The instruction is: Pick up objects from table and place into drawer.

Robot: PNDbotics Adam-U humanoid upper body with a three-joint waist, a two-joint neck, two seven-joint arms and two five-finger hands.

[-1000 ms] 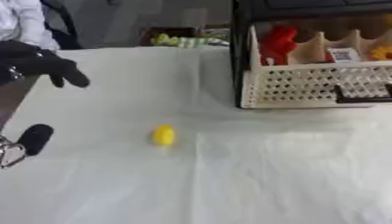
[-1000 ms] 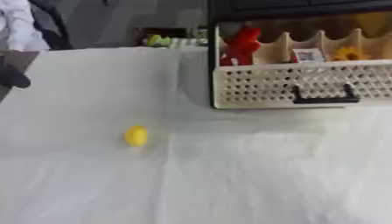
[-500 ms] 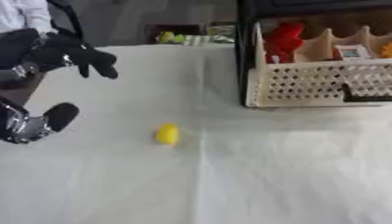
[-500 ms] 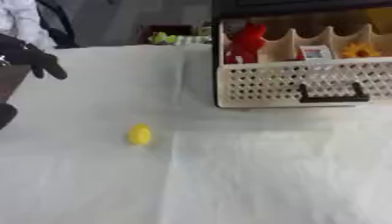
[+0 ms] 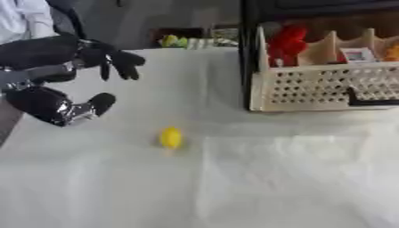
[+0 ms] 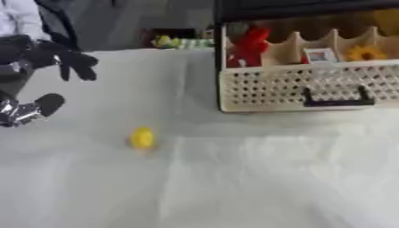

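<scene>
Left hand [image 5: 109, 60]: black, in from the left edge above the counter, fingers spread and drooping, thumb [image 5: 97, 103] apart below them; wide, holding nothing.
Right hand: shows in neither view.
Yellow object [image 5: 171, 137]: small and rounded, lying alone on the white cloth, left of centre; below and to the right of the left hand, apart from it.
Counter [image 5: 296, 178]: covered with a white cloth; its far edge runs behind the hand and the drawer.
Drawer [image 6: 311, 87]: a pale perforated tray pulled out of a dark frame at the upper right, with a black handle [image 6: 336, 99] on its front wall; its front edge lies well apart from the yellow object.
Drawer contents: upright dividers with a red item [image 6: 249, 46], a small white card [image 6: 319, 55] and a yellow flower shape [image 6: 362, 52] between them.
Open room: bare cloth on all sides of the yellow object; the whole near half of the counter carries nothing else.
</scene>
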